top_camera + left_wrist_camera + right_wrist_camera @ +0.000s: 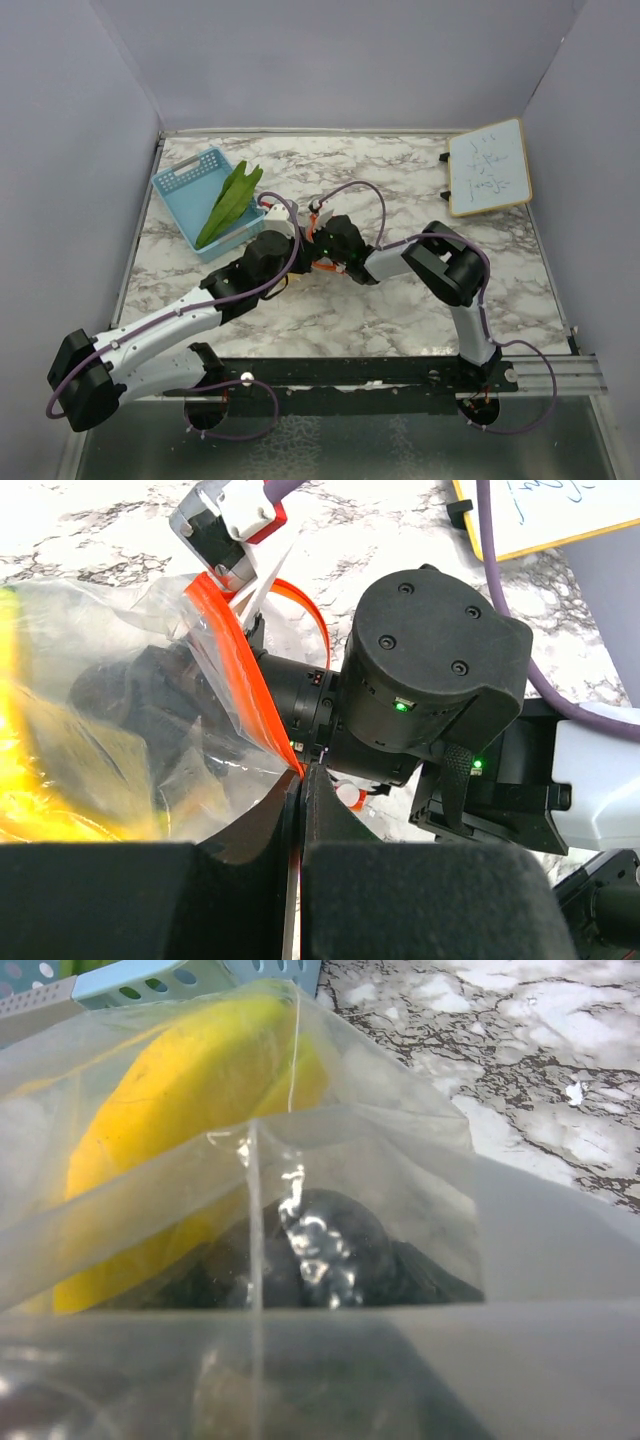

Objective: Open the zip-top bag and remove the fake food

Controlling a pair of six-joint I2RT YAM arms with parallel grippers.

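Bright, even overhead light, soft shadows. Glare glints on the bag (pixel 330 1190); both wrist views blur close up, yellows overexposed.

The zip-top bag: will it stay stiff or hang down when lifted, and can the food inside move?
The zip-top bag will likely sag: its clear film is creased and folded. The yellow piece and dark round piece seem loose inside, so they may slide or roll when it tilts.
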